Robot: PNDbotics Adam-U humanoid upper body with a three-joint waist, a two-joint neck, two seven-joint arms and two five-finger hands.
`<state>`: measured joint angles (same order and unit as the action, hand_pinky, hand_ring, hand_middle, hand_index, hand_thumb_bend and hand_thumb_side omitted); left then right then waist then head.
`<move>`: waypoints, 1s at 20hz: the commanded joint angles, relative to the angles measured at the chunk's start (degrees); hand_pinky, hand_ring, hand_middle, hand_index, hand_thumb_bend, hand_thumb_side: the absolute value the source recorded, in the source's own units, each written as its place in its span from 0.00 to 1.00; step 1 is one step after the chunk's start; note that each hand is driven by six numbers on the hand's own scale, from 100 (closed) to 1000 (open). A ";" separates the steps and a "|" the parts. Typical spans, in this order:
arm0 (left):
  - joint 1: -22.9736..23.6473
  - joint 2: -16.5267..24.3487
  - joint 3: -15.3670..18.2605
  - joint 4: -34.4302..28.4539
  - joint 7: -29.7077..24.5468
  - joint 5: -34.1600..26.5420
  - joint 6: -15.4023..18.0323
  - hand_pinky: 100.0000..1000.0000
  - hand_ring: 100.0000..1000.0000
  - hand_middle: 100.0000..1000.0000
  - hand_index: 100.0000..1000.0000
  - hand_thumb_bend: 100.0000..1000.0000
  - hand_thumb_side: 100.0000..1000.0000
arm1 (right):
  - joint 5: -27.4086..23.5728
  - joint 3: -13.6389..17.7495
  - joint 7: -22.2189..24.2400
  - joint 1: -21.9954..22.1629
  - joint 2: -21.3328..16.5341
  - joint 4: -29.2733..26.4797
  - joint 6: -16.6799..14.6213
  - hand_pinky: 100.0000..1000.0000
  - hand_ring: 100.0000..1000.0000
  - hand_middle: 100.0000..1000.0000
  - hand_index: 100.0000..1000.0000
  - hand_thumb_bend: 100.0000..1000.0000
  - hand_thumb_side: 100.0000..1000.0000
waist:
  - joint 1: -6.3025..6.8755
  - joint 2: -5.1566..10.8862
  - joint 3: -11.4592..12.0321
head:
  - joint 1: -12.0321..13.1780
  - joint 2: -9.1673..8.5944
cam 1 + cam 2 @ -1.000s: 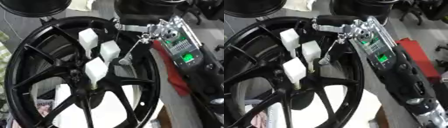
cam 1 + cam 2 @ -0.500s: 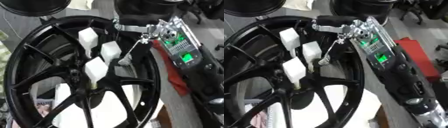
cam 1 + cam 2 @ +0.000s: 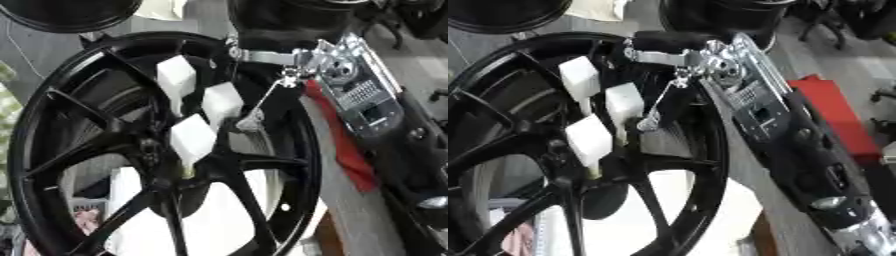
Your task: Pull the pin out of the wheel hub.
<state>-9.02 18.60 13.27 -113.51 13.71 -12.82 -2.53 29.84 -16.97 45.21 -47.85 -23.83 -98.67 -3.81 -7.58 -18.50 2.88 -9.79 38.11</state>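
A black spoked wheel (image 3: 52, 115) fills the left and middle of both eye views. Three pins with white block heads stand in its hub: an upper one (image 3: 176, 77), a middle one (image 3: 221, 100) and a lower one (image 3: 192, 137). My right hand (image 3: 710, 62) comes in from the right along a black forearm and sits over the rim's upper right edge. A thin silver rod runs down from the hand, and its tip (image 3: 647, 122) lies just right of the middle pin. Whether it touches the pin is unclear. My left hand shows in no view.
A red flat thing (image 3: 837, 112) lies on the grey floor right of the wheel, partly under my forearm. Another black rim (image 3: 70, 12) sits at the top left and a dark round object (image 3: 719, 15) at the top. White sheet (image 3: 210, 220) shows through the spokes.
The hand, rod tip and pins stay where they were. The green light on my forearm's board no longer shows.
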 commanded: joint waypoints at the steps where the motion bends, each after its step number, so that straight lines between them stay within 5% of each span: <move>1: -0.57 0.33 0.08 -1.08 -0.06 0.25 0.11 0.76 0.57 0.48 0.66 0.00 0.73 | 0.16 0.68 -0.22 -0.70 -0.77 -0.06 0.25 0.76 0.71 0.37 0.56 0.28 0.00 | 0.34 0.79 0.07 | -0.28 -0.64; 20: -0.63 0.53 0.06 -1.08 -0.03 0.21 0.08 0.76 0.57 0.48 0.66 0.00 0.73 | -3.17 1.21 0.50 -2.02 -2.45 -1.02 0.96 0.75 0.65 0.27 0.48 0.25 0.00 | 0.27 1.13 0.13 | -1.24 -1.29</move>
<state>-9.12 18.60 13.27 -113.51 13.71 -12.63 -2.52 27.53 -16.60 45.79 -48.62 -24.64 -98.70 -3.08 -7.67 -18.59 2.93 -10.76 37.61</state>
